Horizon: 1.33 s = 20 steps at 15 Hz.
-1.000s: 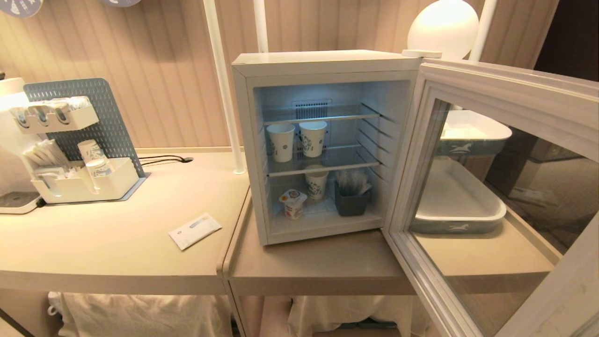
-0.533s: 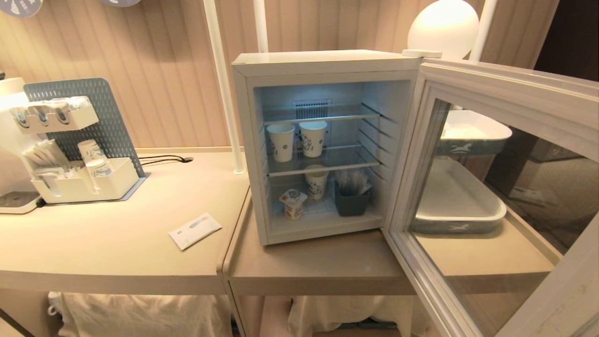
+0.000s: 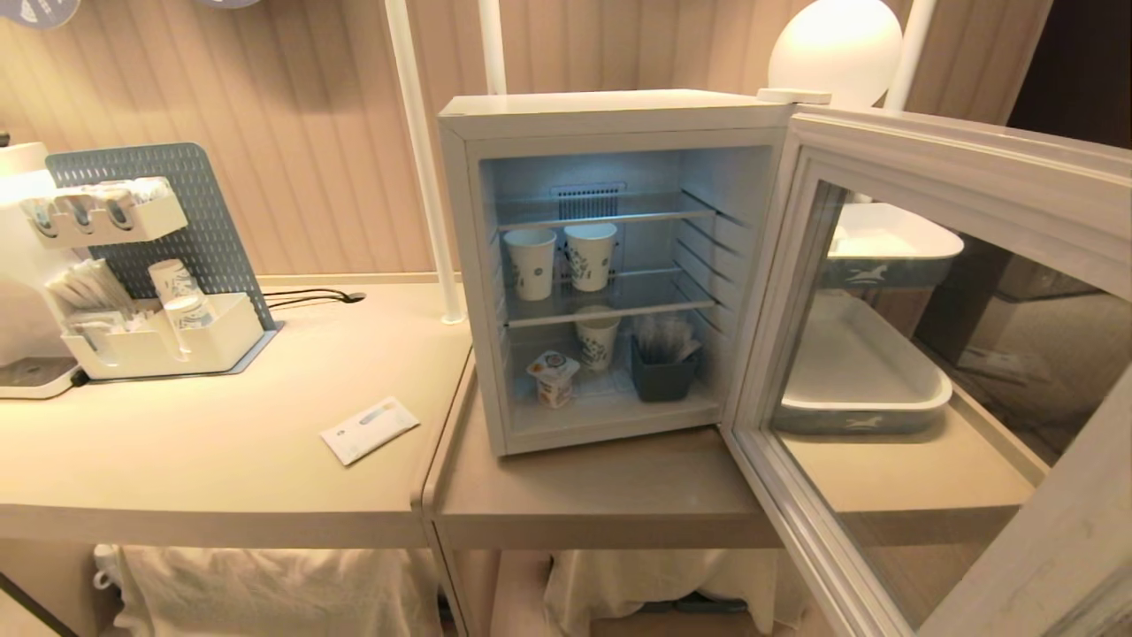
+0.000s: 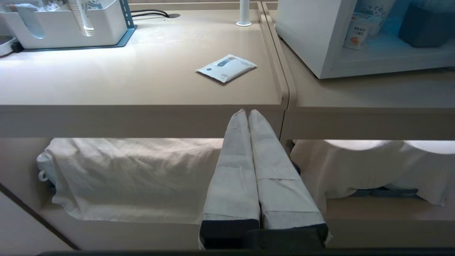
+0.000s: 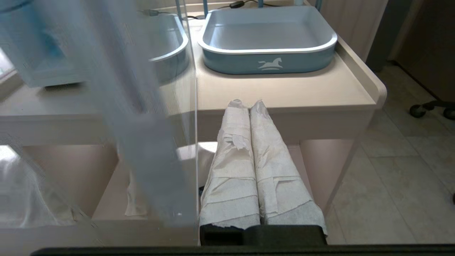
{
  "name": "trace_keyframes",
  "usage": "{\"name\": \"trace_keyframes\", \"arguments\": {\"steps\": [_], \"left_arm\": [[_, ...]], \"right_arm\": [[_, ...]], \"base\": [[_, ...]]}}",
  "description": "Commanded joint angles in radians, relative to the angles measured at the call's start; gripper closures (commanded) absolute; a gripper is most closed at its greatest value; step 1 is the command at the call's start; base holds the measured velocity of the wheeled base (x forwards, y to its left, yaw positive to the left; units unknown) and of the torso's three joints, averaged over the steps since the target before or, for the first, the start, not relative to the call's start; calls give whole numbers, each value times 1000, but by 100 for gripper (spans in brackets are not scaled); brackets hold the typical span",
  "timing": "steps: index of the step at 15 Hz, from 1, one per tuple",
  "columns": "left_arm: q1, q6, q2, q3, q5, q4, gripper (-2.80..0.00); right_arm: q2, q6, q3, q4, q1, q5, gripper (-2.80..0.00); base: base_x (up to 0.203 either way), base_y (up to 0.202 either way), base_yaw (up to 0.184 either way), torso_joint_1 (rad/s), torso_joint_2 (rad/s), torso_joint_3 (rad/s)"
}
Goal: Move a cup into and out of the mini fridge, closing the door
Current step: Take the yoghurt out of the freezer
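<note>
While the cup [image 3: 554, 378] sits on the floor of the mini fridge [image 3: 610, 265], near the front left corner, with the door [image 3: 937, 354] swung wide to the right, neither arm has gone in for it yet. My read: the reach wants a low, level entry under the glass shelf, coming at the pot from the front. It should clear the paper cup [image 3: 598, 341] behind it and the dark bin [image 3: 663, 376] to the right, then close around the tapered body below the foil lid. Left gripper [image 4: 248, 113] hangs below the counter edge, fingers pressed together, holding nothing. Right gripper [image 5: 247, 104] sits likewise low by the open door's glass, pinched closed and empty, facing the blue tray [image 5: 266, 62].
</note>
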Motion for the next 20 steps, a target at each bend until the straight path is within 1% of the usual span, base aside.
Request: {"name": "trace_keyframes", "arguments": {"steps": [1, 8, 13, 20], "left_arm": [[0, 1, -2, 0, 1, -1, 0], [0, 1, -2, 1, 1, 0, 0], [0, -1, -2, 1, 1, -1, 0], [0, -6, -2, 2, 1, -2, 0]], "right_arm": [[1, 0, 0, 0, 1, 0, 0], [1, 0, 0, 0, 1, 0, 0], [1, 0, 0, 0, 1, 0, 0], [1, 0, 0, 0, 1, 0, 0]], "base": [[-172, 0, 7, 2, 2, 0], [-182, 0, 0, 3, 2, 3], [-10, 14, 1, 1, -2, 2], [0, 185, -3, 3, 3, 2]]}}
